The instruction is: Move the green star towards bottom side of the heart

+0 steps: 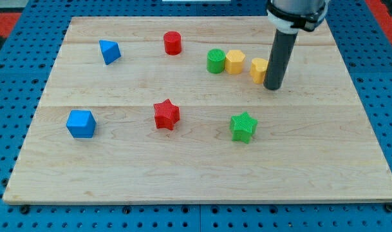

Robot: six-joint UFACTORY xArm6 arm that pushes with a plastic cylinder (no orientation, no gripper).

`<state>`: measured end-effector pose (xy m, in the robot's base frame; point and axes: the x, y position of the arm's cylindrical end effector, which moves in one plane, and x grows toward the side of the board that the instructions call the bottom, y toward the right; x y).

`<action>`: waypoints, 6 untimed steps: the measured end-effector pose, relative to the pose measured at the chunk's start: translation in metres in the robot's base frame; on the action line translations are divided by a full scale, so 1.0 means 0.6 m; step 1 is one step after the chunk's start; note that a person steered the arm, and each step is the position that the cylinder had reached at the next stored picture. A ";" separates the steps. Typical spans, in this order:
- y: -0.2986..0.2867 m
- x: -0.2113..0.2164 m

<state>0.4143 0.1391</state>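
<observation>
The green star (243, 126) lies on the wooden board right of centre, towards the view's bottom. A yellow block (258, 68), apparently the heart, lies above it near the view's top right, its right side hidden by my rod. My tip (273, 87) rests on the board against the yellow block's right side. It is above and slightly right of the green star, with a clear gap between them.
A yellow hexagon-like block (235, 61) and a green cylinder (215, 61) sit in a row left of the heart. A red cylinder (172, 42) and a blue triangular block (109, 51) lie at top left. A red star (166, 114) and a blue block (80, 124) lie lower left.
</observation>
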 end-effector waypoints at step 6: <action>-0.100 0.141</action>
<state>0.4992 0.0789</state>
